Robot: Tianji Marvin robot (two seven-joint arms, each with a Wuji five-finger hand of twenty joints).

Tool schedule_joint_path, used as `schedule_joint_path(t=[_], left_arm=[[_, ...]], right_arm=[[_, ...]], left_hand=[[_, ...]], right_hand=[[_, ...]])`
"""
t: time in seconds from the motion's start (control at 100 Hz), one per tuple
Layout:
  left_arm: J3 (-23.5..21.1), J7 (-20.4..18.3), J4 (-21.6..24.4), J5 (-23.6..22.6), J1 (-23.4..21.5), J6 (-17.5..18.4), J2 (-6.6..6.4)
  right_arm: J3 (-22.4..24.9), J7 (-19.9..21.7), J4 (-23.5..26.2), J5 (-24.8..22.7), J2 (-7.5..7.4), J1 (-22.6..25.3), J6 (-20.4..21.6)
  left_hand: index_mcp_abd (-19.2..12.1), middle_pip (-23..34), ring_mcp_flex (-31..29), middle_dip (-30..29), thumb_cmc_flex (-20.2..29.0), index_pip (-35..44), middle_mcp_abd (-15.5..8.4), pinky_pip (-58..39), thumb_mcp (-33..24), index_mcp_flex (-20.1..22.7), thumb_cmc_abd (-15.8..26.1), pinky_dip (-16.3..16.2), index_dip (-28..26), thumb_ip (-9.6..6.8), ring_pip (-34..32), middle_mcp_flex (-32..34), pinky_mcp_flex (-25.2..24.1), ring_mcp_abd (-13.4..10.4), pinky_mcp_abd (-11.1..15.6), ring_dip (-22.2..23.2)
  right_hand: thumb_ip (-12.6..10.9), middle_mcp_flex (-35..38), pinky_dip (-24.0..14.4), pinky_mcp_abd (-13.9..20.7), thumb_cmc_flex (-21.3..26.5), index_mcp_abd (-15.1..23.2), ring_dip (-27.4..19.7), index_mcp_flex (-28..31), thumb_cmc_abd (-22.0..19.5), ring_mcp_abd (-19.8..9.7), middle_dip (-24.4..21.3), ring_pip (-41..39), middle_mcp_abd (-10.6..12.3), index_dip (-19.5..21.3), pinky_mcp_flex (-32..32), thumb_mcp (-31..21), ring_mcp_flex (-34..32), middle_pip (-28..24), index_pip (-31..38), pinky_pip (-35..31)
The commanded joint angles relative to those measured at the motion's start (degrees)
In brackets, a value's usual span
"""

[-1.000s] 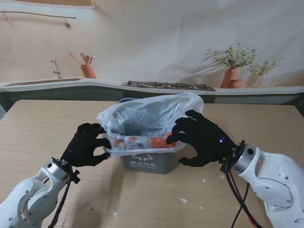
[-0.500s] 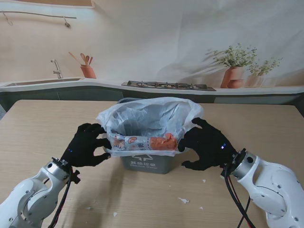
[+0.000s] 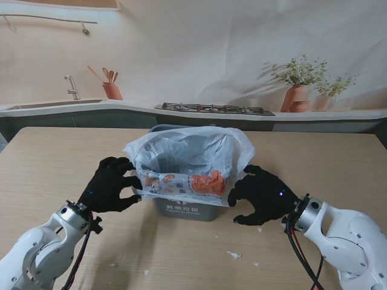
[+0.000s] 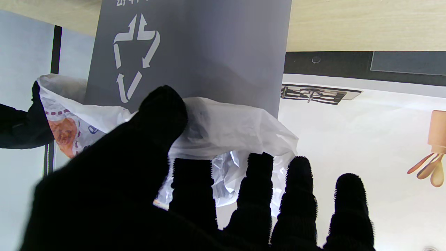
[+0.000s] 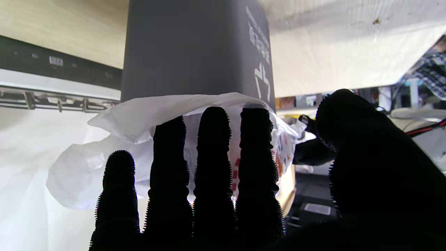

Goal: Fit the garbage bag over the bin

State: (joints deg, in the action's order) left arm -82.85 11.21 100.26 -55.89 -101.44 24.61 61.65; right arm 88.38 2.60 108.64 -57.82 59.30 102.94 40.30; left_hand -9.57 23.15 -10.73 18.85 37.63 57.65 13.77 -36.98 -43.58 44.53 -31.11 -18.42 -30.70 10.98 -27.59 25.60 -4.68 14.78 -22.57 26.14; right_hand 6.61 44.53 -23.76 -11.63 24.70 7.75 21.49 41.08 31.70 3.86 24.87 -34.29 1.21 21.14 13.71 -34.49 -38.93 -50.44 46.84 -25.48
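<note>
Two hands are used so the hem gets stretched evenly: the garbage bag [image 3: 187, 154] is draped in the grey bin [image 3: 187, 205] mid-table, its left edge pinched by the left hand [image 3: 109, 184], its right edge close to the part-open right hand [image 3: 260, 196].

The bin [image 3: 187, 205] stood on the table [image 3: 54, 157], midway between left and right. The garbage bag [image 3: 187, 154] lay over its rim and hung inside it. The left hand [image 3: 112, 184] was at the bin's left side, the right hand [image 3: 260, 196] at its right. Small scraps [image 3: 234, 255] lay on the table nearer to me, toward the right.
</note>
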Motion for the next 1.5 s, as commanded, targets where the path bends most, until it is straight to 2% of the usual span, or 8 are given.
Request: schedule_joint_path(t=[0.0, 0.24, 0.38, 0.51, 0.65, 0.91, 1.33, 1.49], left_arm=[[0.11, -0.95, 0.37, 0.04, -0.35, -0.1, 0.04], [0.1, -0.93, 0.37, 0.02, -0.36, -0.05, 0.04], [0.07, -0.87, 0.39, 0.02, -0.38, -0.03, 0.05], [0.29, -1.07, 0.34, 0.03, -0.25, -0.06, 0.02], [0.55, -1.16, 0.37, 0.07, -0.13, -0.02, 0.01], [0.61, -1.18, 0.33, -0.16, -0.13, 0.01, -0.04], [0.6, -1.36, 0.3, -0.01, -0.02, -0.18, -0.04], [0.68, -1.58, 0.23, 0.17, 0.13, -0.26, -0.04]], right_arm=[[0.18, 2.37, -0.12, 0.83, 0.03, 0.37, -0.07], [2.14, 0.45, 0.3, 14.18, 1.71, 3.28, -1.36], [3.13, -6.29, 1.05, 19.91, 3.8, 5.5, -3.18], [1.63, -17.76, 1.31, 16.07, 5.73, 5.03, -8.54], [-0.26, -16.25, 1.97, 12.83, 5.08, 2.47, -15.69], [-5.99, -12.0, -1.85, 13.42, 4.5, -6.94, -26.0], [-11.96, -7.85, -11.31, 11.45, 3.65, -18.53, -31.25], [-13.86, -10.61, -15.27, 9.85, 3.85, -21.48, -32.21]], left_hand=[[-1.1, -0.47, 1.04, -0.77, -0.15, 1.8, 1.54, 0.5, -1.35, 2.16, -0.94, 0.52, -0.44, 2.2, -0.54, -0.89, -0.97, 0.2, -1.49, 0.75], [-1.25, -0.45, 1.0, -0.75, -0.14, 1.77, 1.41, 0.5, -1.4, 2.1, -0.97, 0.52, -0.44, 2.19, -0.54, -0.91, -0.97, 0.23, -1.49, 0.76], [-1.24, -0.48, 1.0, -0.77, -0.18, 1.72, 1.51, 0.5, -1.36, 2.07, -0.98, 0.52, -0.41, 2.2, -0.53, -0.91, -0.97, 0.22, -1.49, 0.76], [-1.3, -0.45, 0.98, -0.76, -0.21, 1.75, 1.37, 0.5, -1.34, 2.09, -0.99, 0.52, -0.44, 2.2, -0.54, -0.87, -0.97, 0.21, -1.49, 0.76], [-1.28, -0.47, 1.01, -0.77, -0.2, 1.76, 1.42, 0.5, -1.35, 2.09, -0.96, 0.52, -0.45, 2.19, -0.52, -0.89, -0.97, 0.21, -1.49, 0.76], [-1.29, -0.45, 1.03, -0.76, -0.18, 1.74, 1.47, 0.53, -1.38, 2.09, -1.02, 0.54, -0.42, 2.21, -0.52, -0.92, -0.99, 0.22, -1.51, 0.75], [-1.27, -0.41, 1.03, -0.73, -0.17, 1.79, 1.38, 0.56, -1.35, 2.14, -1.01, 0.55, -0.44, 2.21, -0.52, -0.96, -0.98, 0.11, -1.51, 0.76], [-1.17, -0.42, 1.05, -0.74, -0.06, 1.73, 1.33, 0.56, -1.4, 2.06, -0.98, 0.55, -0.39, 2.2, -0.52, -0.97, -0.97, 0.2, -1.51, 0.77]], right_hand=[[-2.59, -2.26, 1.32, -1.4, -1.67, 0.98, -0.31, -1.01, -1.26, 1.16, -0.71, 0.69, 0.35, 0.84, -1.77, 1.08, 2.02, 0.89, -0.15, -0.64], [-2.34, -10.89, 1.41, -1.33, -7.77, 3.52, 0.35, -7.62, -1.39, 2.04, -0.17, 0.29, -0.57, 0.41, -5.21, -1.76, 8.06, 0.71, -2.3, -0.8], [-2.22, -12.27, 0.83, -1.49, -8.67, 3.71, 0.63, -5.99, -1.52, 2.84, 0.05, -0.1, -1.6, 0.97, -5.3, -2.51, 10.15, 0.04, -1.29, -0.52], [-2.0, -11.84, -1.33, -2.07, -8.79, -2.33, 1.78, -4.91, -2.49, 4.29, 0.81, -2.7, -3.87, 3.34, -2.72, -2.28, 10.28, -2.34, -0.36, -0.77], [-1.93, -25.0, -5.88, 0.49, -13.5, -12.24, 1.77, -17.33, -6.26, 3.56, 0.68, -2.52, -5.97, 2.55, -8.14, -1.88, 20.31, -3.6, -3.51, 1.41], [-1.78, -35.47, -10.05, 2.54, -15.32, -16.64, 1.07, -27.95, -7.76, 2.18, -1.53, -1.78, -7.16, -1.33, -11.53, -2.04, 26.93, -1.72, -5.11, 2.83], [-1.77, -32.05, -11.21, 1.37, -13.86, -15.77, 1.51, -23.53, -5.86, 3.4, -0.94, -3.47, -7.67, -1.87, -10.29, -3.02, 23.78, -4.37, -2.87, 3.14], [-3.22, -23.42, -10.72, -0.14, 1.89, -7.92, 3.9, -16.69, -13.07, 4.87, 1.32, -7.71, -7.01, 2.62, -6.25, 9.02, 18.19, -7.42, 2.75, 3.53]])
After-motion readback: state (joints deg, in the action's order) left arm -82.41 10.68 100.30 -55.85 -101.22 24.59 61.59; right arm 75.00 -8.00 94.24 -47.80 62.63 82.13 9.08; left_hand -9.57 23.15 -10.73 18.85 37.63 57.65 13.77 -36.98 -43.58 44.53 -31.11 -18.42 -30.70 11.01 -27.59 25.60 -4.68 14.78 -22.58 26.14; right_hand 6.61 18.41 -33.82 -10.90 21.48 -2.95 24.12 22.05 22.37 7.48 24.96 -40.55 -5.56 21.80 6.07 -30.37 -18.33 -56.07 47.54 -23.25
